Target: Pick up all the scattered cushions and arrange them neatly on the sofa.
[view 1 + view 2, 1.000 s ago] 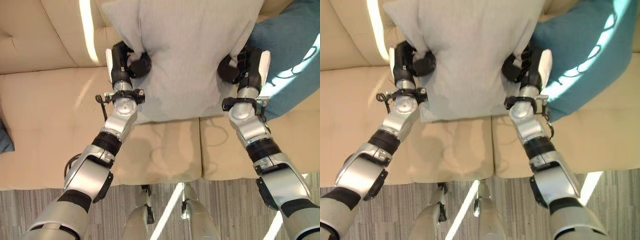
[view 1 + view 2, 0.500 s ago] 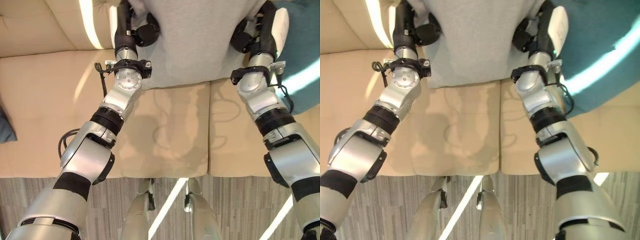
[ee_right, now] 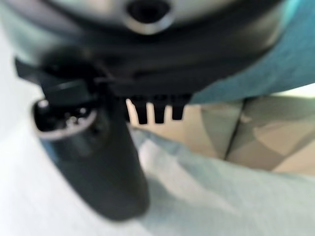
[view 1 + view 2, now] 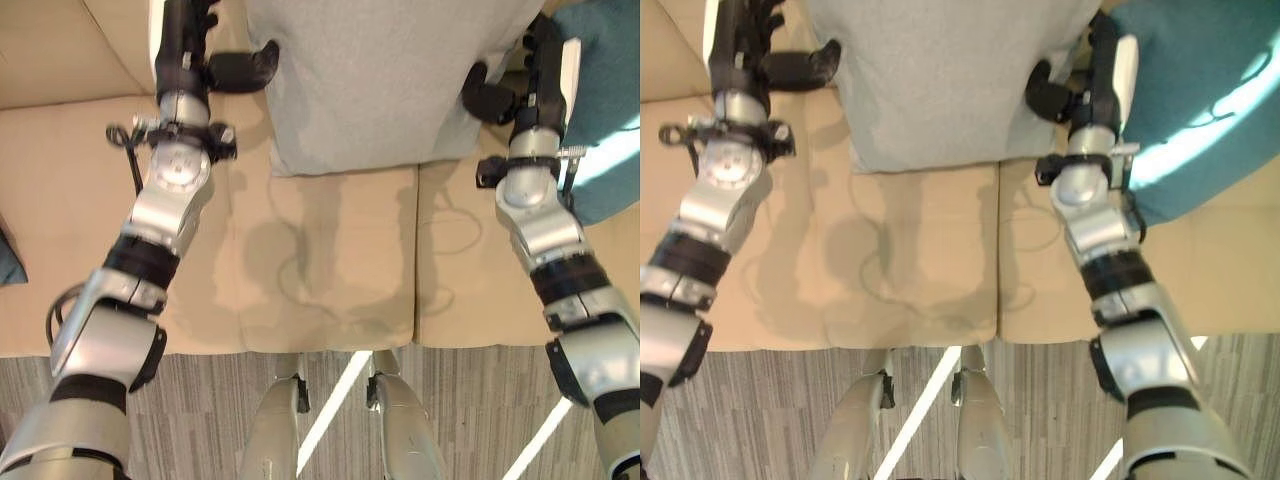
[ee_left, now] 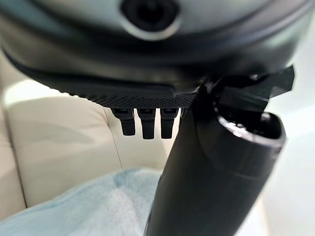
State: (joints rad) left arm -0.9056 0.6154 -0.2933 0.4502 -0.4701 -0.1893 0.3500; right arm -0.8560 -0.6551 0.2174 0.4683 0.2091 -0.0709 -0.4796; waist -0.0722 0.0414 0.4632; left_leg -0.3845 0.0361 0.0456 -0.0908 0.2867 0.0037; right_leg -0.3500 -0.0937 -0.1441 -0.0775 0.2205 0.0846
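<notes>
Left eye view shows the grey cushion (image 4: 385, 80) propped against the beige sofa (image 4: 330, 270) backrest, its lower edge on the seat. The left hand (image 4: 195, 55) sits just beside the cushion's left edge, apart from it, fingers straight and thumb spread, holding nothing. The right hand (image 4: 525, 85) lies against the cushion's right edge, thumb resting on the cloth, fingers straight. A teal cushion (image 4: 1200, 90) leans just past the right hand's outer side
</notes>
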